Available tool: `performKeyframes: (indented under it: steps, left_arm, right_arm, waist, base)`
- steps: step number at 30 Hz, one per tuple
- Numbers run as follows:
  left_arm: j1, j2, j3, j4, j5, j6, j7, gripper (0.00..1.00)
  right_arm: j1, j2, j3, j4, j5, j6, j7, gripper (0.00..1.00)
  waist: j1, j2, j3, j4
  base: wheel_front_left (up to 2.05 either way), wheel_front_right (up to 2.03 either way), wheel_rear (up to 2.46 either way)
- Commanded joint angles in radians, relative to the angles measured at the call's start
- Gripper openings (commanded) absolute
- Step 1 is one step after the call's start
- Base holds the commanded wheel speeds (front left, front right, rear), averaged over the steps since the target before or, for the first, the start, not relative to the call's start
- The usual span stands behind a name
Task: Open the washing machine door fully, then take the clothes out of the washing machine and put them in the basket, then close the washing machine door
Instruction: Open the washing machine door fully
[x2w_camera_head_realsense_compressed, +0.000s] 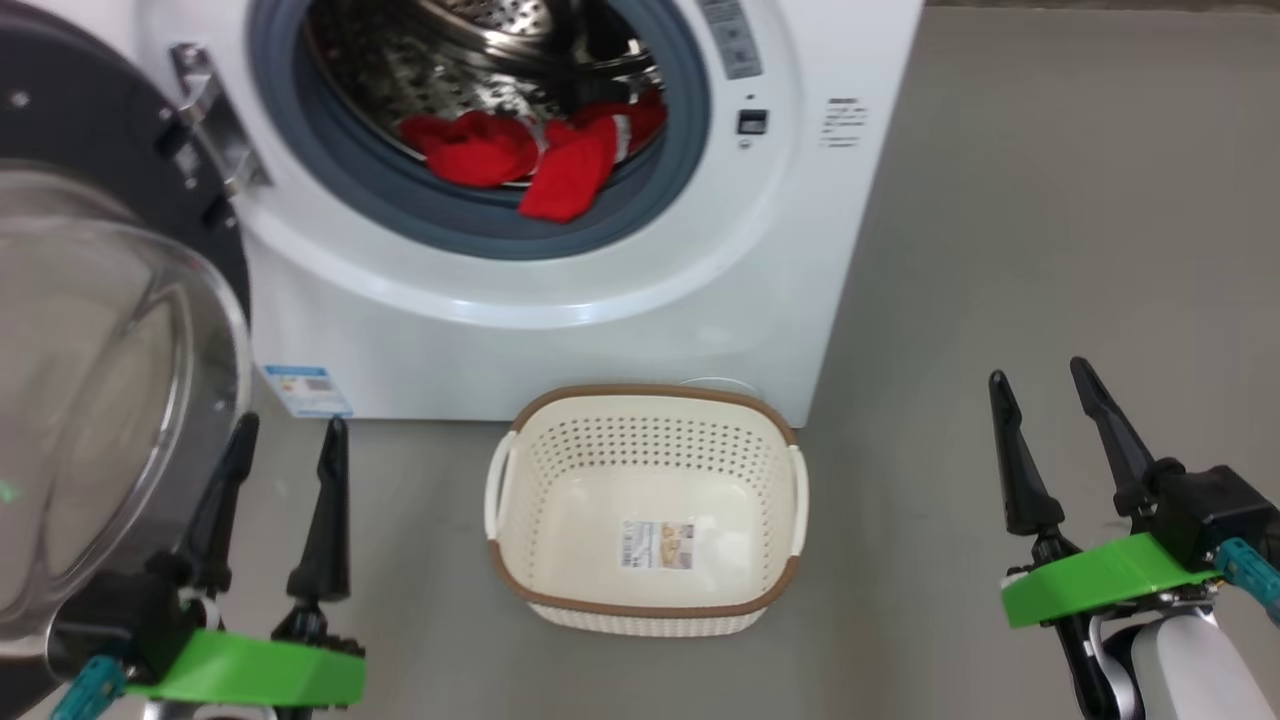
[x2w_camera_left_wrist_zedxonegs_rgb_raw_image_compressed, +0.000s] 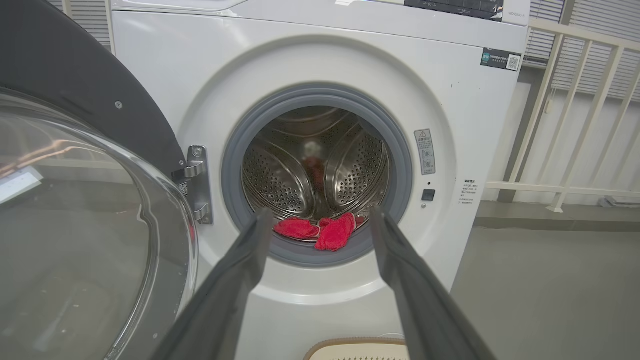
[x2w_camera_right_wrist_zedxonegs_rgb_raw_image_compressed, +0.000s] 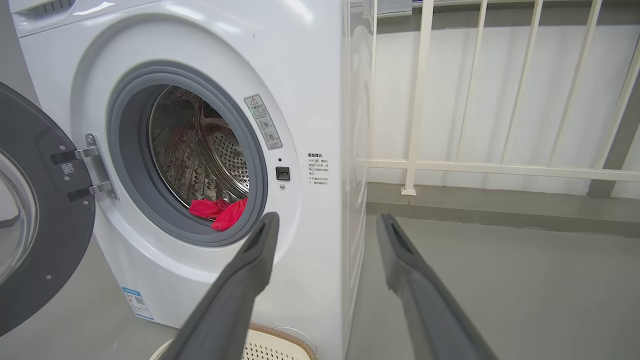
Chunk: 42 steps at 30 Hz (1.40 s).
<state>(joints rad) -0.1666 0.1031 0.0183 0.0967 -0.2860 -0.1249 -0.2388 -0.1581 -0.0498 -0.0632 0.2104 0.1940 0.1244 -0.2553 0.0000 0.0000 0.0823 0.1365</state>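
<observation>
Head view: the basket (x2w_camera_head_realsense_compressed: 650, 392) stands empty on the grey floor (x2w_camera_head_realsense_compressed: 1050, 220), just before the washing machine (x2w_camera_head_realsense_compressed: 560, 330). Red clothes (x2w_camera_head_realsense_compressed: 520, 155) lie in its drum (x2w_camera_head_realsense_compressed: 400, 60), one draped over the grey ring (x2w_camera_head_realsense_compressed: 450, 230). The washing machine door (x2w_camera_head_realsense_compressed: 90, 120) hangs open at left. The left tool (x2w_camera_head_realsense_compressed: 291, 423) and right tool (x2w_camera_head_realsense_compressed: 1037, 370) gape wide, holding nothing. Left wrist view: clothes lie low in the steel drum. Right wrist view: a pale railing (x2w_camera_right_wrist_zedxonegs_rgb_raw_image_compressed: 420, 100) stands beside the machine.

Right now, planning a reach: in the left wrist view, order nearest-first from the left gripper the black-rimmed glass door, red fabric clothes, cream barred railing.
1. Black-rimmed glass door, at the left gripper's left.
2. Red fabric clothes, ahead in the drum.
3. Cream barred railing, far right.
</observation>
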Motion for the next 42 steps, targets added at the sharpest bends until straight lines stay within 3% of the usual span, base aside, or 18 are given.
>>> performKeyframes:
  steps: [1,18,42]
  left_arm:
    - [0.011,0.033,0.028,-0.044,-0.018,-0.005,-0.002,1.00]
    - [0.167,0.074,0.045,-0.086,-0.019,0.029,-0.012,1.00]
    - [0.220,0.074,0.045,-0.070,-0.023,0.059,-0.015,1.00]
  right_arm:
    - [0.007,0.000,0.021,-0.032,0.017,0.006,-0.006,1.00]
    - [0.076,0.000,0.071,-0.074,0.014,0.006,-0.006,1.00]
    - [0.114,0.000,0.062,-0.078,-0.004,0.006,-0.006,1.00]
  waist:
    - [0.0000,0.0000,-0.029,-0.060]
    - [0.0000,0.0000,-0.076,-0.173]
    - [0.0000,0.0000,-0.106,-0.186]
  base:
    - [0.00,0.00,0.00]
    - [0.00,0.00,0.00]
    - [0.00,0.00,0.00]
